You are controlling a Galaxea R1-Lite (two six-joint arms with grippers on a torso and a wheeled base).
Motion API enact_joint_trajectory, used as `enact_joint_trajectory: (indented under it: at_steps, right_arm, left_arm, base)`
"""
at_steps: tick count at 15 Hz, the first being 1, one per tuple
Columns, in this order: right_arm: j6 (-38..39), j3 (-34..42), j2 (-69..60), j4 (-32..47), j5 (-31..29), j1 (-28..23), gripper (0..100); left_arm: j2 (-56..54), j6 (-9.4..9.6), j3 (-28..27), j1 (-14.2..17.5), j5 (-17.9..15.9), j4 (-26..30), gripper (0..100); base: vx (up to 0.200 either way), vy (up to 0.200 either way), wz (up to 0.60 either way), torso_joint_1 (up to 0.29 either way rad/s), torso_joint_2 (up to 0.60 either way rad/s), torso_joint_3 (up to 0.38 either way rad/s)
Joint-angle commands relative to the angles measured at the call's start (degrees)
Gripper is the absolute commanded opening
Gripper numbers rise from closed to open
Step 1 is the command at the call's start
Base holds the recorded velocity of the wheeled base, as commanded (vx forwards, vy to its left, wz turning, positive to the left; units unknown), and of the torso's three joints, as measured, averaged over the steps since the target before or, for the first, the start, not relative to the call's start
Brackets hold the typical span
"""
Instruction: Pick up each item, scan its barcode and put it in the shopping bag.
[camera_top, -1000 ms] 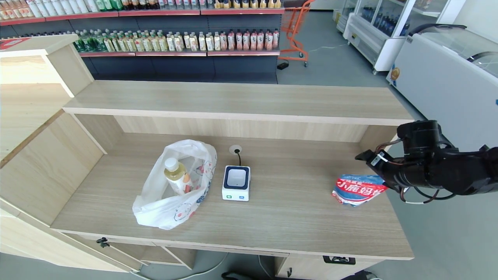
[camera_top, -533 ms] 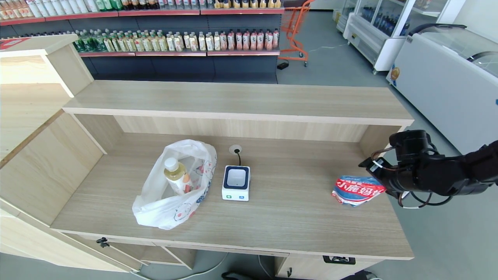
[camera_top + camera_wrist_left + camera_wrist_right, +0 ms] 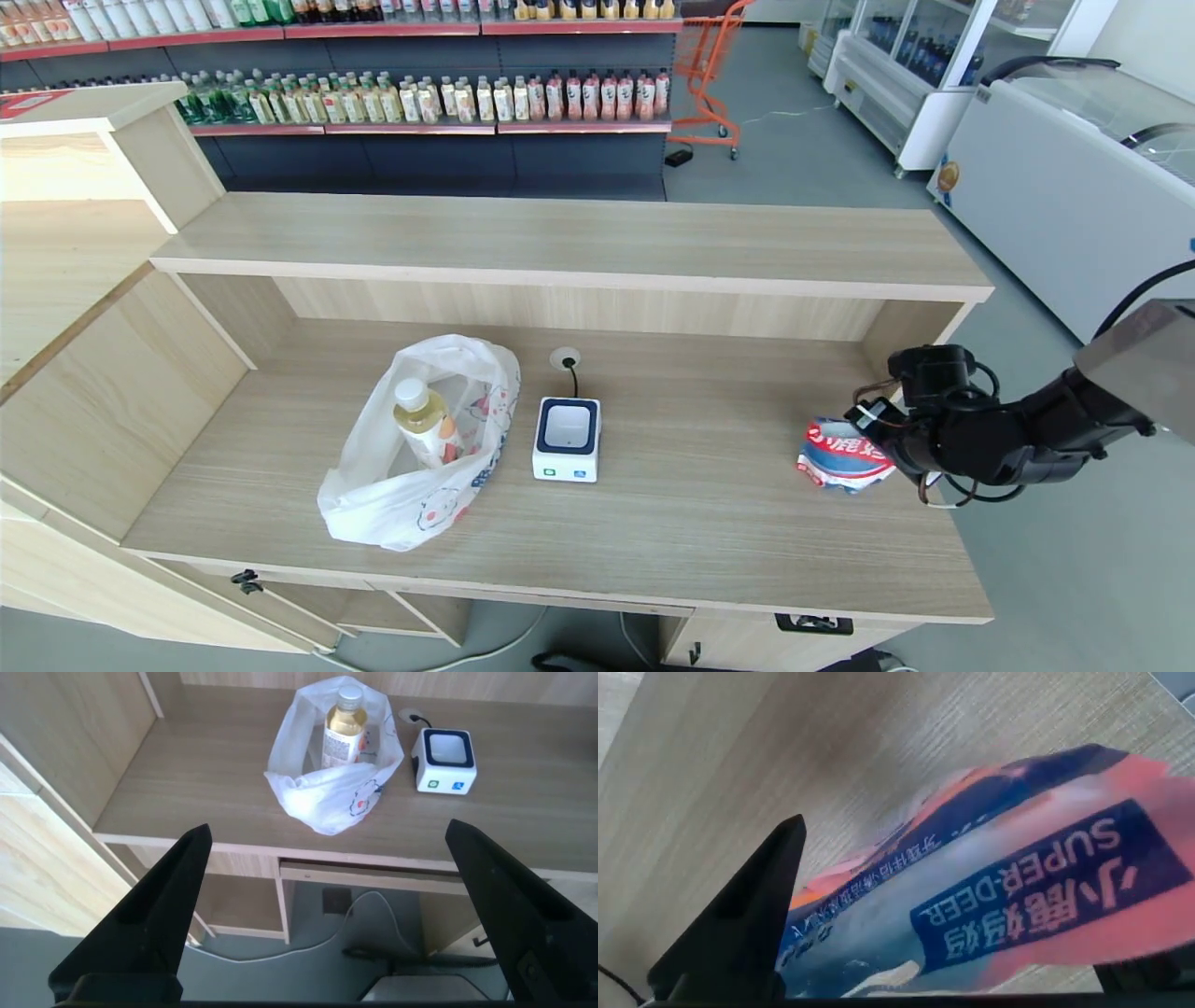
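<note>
– Snack packet [image 3: 843, 455]: where is it?
– Right end of the counter [image 3: 691, 532], well apart from the scanner [image 3: 567, 438]. The right gripper [image 3: 882, 437] sits at its outer edge, jaws wide apart, packet between them.
– Nearer arm?
– Right.

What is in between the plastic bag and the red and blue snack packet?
The white scanner sits between them, close beside the bag. From the scanner to the packet the counter is bare wood. The head view shows it.
</note>
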Motion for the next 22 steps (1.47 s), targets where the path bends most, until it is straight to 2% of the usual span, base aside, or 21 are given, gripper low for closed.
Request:
enact_joint_trajectory:
  at_steps: [1, 7, 9, 10, 11, 13, 14, 15, 16, 17, 18, 22]
  right_arm:
    - [-1.3, -0.3, 2.9, -0.1, 0.0, 0.0, 0]
    - [-9.6, 0.3, 2.7, -0.3, -1.3, 0.2, 0]
    - [-12.9, 1.3, -2.6, -0.5, 1.2, 0.2, 0]
    - [-13.2, 1.7, -7.1, -0.4, 8.2, 0.4, 0]
    - [-14.4, 2.6, -12.7, -0.1, 17.7, 0.5, 0]
    - [-23.6, 8.9, -22.9, -0.1, 36.1, 0.1, 0]
    - [-28.7, 12.1, -26.6, -0.1, 48.1, -2.0, 0]
    - [-34.2, 14.2, -28.7, -0.1, 57.5, -3.9, 0]
    - [-37.6, 15.3, -29.8, -0.1, 63.6, -4.5, 0]
    - [-41.1, 16.5, -32.1, -0.1, 73.1, -4.2, 0]
    - [-41.6, 16.6, -33.7, -0.2, 77.1, -2.6, 0]
    - [-38.0, 16.5, -37.4, -0.2, 80.8, 6.3, 0]
  left_arm:
    - [0.0, -0.01, 0.0, 0.0, 0.0, 0.0, 100]
    - [0.0, -0.01, 0.0, 0.0, 0.0, 0.0, 100]
    - [0.0, -0.01, 0.0, 0.0, 0.0, 0.0, 100]
    - [0.0, -0.01, 0.0, 0.0, 0.0, 0.0, 100]
    - [0.1, -0.01, 0.0, 0.0, 0.0, 0.0, 100]
    - [0.0, -0.01, 0.0, 0.0, 0.0, 0.0, 100]
    - [0.0, -0.01, 0.0, 0.0, 0.0, 0.0, 100]
    - [0.1, -0.01, 0.0, 0.0, 0.0, 0.0, 100]
    - [0.0, -0.01, 0.0, 0.0, 0.0, 0.0, 100]
    - [0.0, -0.01, 0.0, 0.0, 0.0, 0.0, 100]
    - [0.0, -0.01, 0.0, 0.0, 0.0, 0.0, 100]
    - [0.0, -0.01, 0.0, -0.1, 0.0, 0.0, 100]
  base:
    - [0.000, 0.000, 0.00, 0.000, 0.00, 0.000]
    - [0.000, 0.000, 0.00, 0.000, 0.00, 0.000]
    - [0.000, 0.000, 0.00, 0.000, 0.00, 0.000]
    - [0.000, 0.000, 0.00, 0.000, 0.00, 0.000]
    - [0.000, 0.000, 0.00, 0.000, 0.00, 0.000]
    - [0.000, 0.000, 0.00, 0.000, 0.00, 0.000]
    - [0.000, 0.000, 0.00, 0.000, 0.00, 0.000]
    - [0.000, 0.000, 0.00, 0.000, 0.00, 0.000]
    - [0.000, 0.000, 0.00, 0.000, 0.00, 0.000]
    - [0.000, 0.000, 0.00, 0.000, 0.00, 0.000]
    - [0.000, 0.000, 0.00, 0.000, 0.00, 0.000]
    - [0.000, 0.000, 0.00, 0.000, 0.00, 0.000]
